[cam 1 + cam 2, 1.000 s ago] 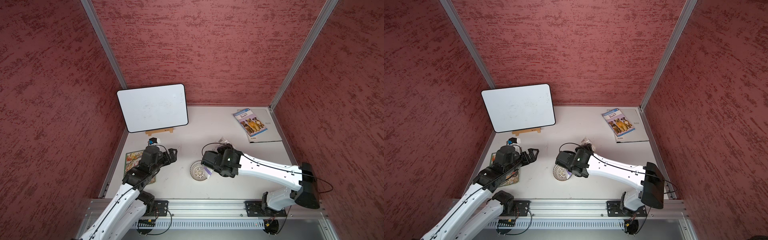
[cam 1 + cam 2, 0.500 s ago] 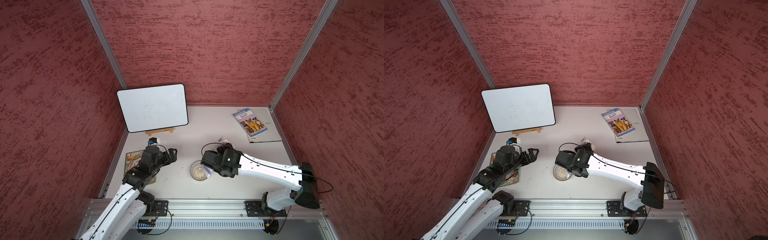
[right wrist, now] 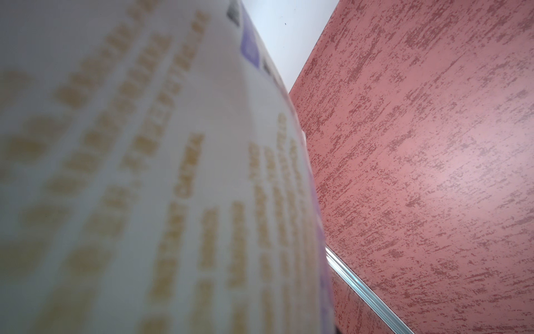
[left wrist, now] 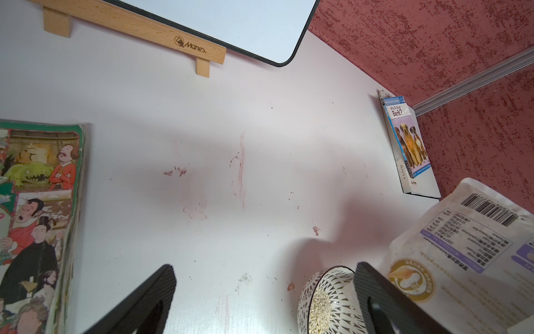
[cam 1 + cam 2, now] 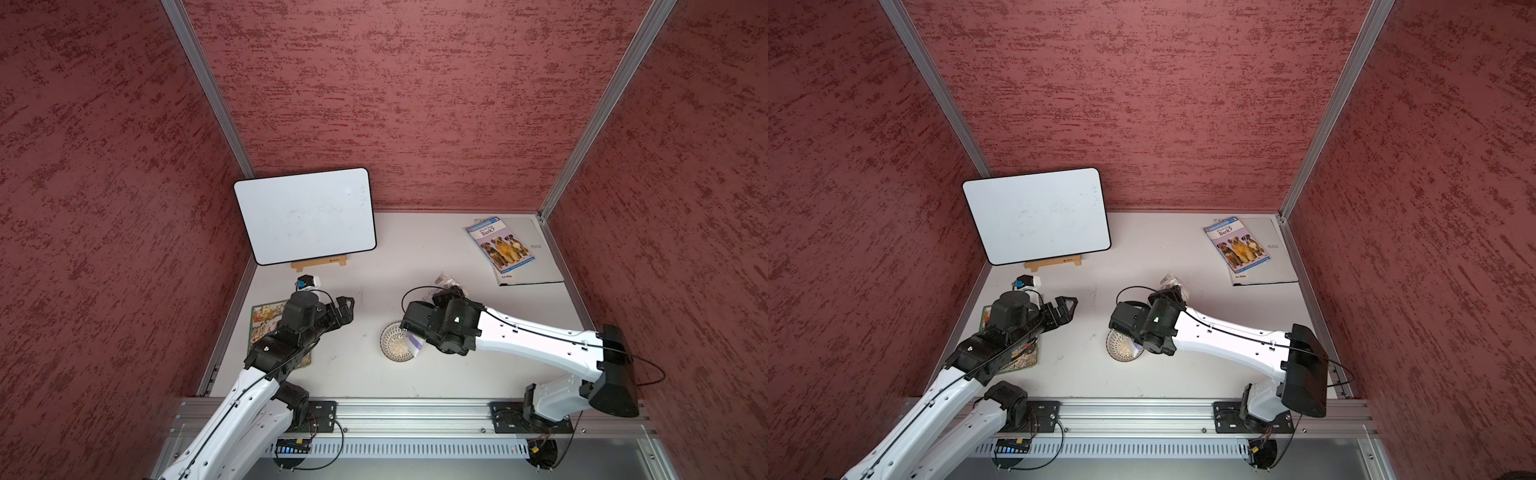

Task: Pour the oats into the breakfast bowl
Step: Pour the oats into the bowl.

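Mid-pour, by the look of it: grips the pouch [image 4: 462, 260] w/ R claw [image 5: 422, 320] shut round its body (fingers hidden in both top views), tipping oats [image 4: 318, 306] into the breakfast bowl [image 5: 385, 332] just below the claw, a small pile already inside; hangs L claw [image 4: 264, 267] wide open, empty, off to the side, touching nothing. To do it well: hold grip firm, centre mouth over bowl, roll slowly, shake lightly so flakes don't clump or jump the rim. Runs pouch's long axis slantwise: mouth down at the bowl under the claw, barcode end up past the claw toward back wall [image 5: 395, 104].
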You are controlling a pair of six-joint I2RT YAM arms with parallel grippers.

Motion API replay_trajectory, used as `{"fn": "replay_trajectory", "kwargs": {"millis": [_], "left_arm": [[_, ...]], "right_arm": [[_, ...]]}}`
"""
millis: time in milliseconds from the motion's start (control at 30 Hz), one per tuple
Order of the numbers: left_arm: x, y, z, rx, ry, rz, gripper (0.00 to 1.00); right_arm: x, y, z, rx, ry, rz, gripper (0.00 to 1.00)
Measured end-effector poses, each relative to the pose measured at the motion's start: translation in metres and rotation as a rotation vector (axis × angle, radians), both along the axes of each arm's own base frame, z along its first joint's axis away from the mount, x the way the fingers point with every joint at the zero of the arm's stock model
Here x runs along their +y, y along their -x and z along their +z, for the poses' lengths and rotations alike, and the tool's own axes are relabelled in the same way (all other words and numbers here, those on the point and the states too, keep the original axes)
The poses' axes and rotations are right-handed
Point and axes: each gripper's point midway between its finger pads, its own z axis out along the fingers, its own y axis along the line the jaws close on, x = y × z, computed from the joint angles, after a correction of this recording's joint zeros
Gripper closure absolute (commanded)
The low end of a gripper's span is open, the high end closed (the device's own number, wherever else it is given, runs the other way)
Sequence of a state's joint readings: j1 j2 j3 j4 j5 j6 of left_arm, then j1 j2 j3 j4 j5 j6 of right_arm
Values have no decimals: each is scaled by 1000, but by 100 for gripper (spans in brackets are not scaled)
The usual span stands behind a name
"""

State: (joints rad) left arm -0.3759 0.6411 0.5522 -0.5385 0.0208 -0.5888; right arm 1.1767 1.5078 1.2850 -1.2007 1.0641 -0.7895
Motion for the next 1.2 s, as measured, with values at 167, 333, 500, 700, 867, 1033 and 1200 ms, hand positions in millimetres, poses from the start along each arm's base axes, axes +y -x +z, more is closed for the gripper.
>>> {"fn": "replay_trajectory", "kwargs": {"millis": [167,333,500,700,867,1033,1200], "left_arm": [[0,0,0,0,0,0,0],[0,0,0,0,0,0,0],[0,0,-1,2,0,0,0],[0,0,-1,1,0,-1,0],[0,0,0,-1,1,-1,0],[0,1,0,-4,2,-1,0],[0,1,0,-4,3,-1,0]], "right_arm": [[4,1,-2,1,2,7,100],[5,1,-3,1,3,8,100],[6,1,-3,-3,5,8,100],[7,0,-3,-9,-1,5,100],[8,0,-3,-13,-8,4,100],[10,-1,-3,-23,-5,6,100],[13,-1,-3,-35,18,18,100]]}}
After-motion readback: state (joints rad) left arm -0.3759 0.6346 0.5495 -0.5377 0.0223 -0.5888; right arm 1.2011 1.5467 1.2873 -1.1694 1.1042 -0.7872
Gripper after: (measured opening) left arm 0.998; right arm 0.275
